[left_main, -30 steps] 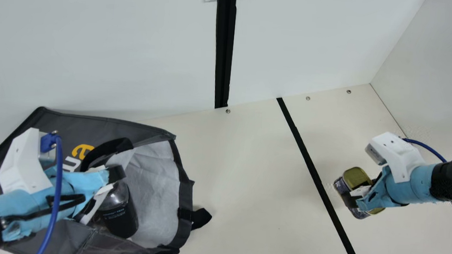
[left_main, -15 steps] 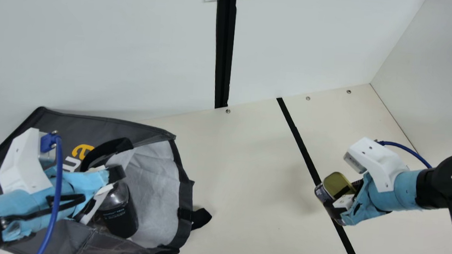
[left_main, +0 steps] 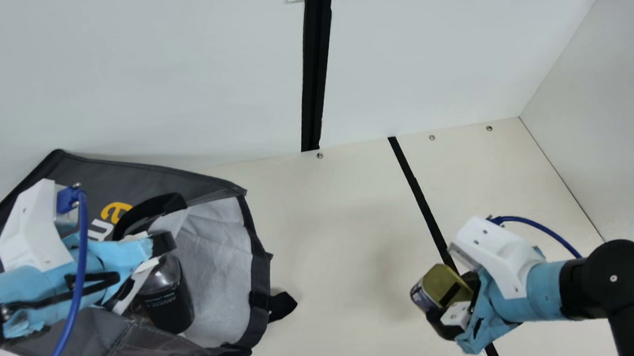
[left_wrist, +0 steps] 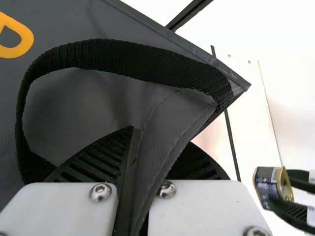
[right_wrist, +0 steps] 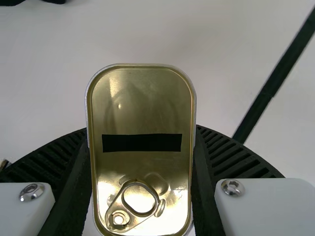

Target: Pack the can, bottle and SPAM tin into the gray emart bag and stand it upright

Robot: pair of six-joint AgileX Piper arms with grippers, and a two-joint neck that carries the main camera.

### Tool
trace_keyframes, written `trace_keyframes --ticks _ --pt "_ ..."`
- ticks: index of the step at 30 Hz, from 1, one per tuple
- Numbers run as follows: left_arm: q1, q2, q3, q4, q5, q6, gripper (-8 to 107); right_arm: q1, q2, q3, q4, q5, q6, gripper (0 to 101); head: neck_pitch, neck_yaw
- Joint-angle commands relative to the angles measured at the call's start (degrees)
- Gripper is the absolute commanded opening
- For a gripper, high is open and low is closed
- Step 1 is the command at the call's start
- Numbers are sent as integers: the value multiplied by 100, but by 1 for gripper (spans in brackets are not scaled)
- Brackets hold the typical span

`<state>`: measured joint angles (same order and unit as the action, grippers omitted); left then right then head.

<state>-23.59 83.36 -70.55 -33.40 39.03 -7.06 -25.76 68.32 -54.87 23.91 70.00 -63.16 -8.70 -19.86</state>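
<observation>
Right gripper (right_wrist: pixel 141 129) is clamped on the SPAM tin, a blue-sided, rounded-rectangle metal tin (left_main: pixel 436 283) with a gold lid, off the mouth side of the bag and apparently raised. Pads press its two long sides. Left gripper (left_wrist: pixel 160 140) is closed on a fold of the gray emart bag (left_main: pixel 85 174), at the mouth edge.

Handling, my read: tin is dense for its size, rigid, hard to crush. Smooth metal could slip or pivot if gripped near one end, so mid-body on the long sides is the right hold. Avoid the ring pull (right_wrist: pixel 133 201). Bag is light and floppy; sewn rim or black webbing handle (left_wrist: pixel 113 56) are the places to take it. Dark bottle with a clear shoulder (left_main: pixel 166 302) lies inside the bag mouth; it looks smooth and may roll. Lift it by the body.

Surface: cream table (left_main: pixel 345 254), flat and matte-looking, extends out from the bag mouth. Black strip (left_main: pixel 420 194) crosses it, well apart from the bag. Bag is on its side, so standing it up is still to do.

Room: plain white panel (left_main: pixel 150 74) behind the bag, black vertical post (left_main: pixel 316 59) beyond its mouth side, pale side wall (left_main: pixel 616 111) farther off that way.
</observation>
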Motion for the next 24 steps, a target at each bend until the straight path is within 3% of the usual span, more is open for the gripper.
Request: trace_keyframes --ticks 1,24 --pt "0 0 0 0 0 0 -8 213 -100 80 12 -10 64 0 -130 -14" --pt "0 0 0 0 0 0 -8 2544 -995 599 -54 -10 1203 0 -130 -14"
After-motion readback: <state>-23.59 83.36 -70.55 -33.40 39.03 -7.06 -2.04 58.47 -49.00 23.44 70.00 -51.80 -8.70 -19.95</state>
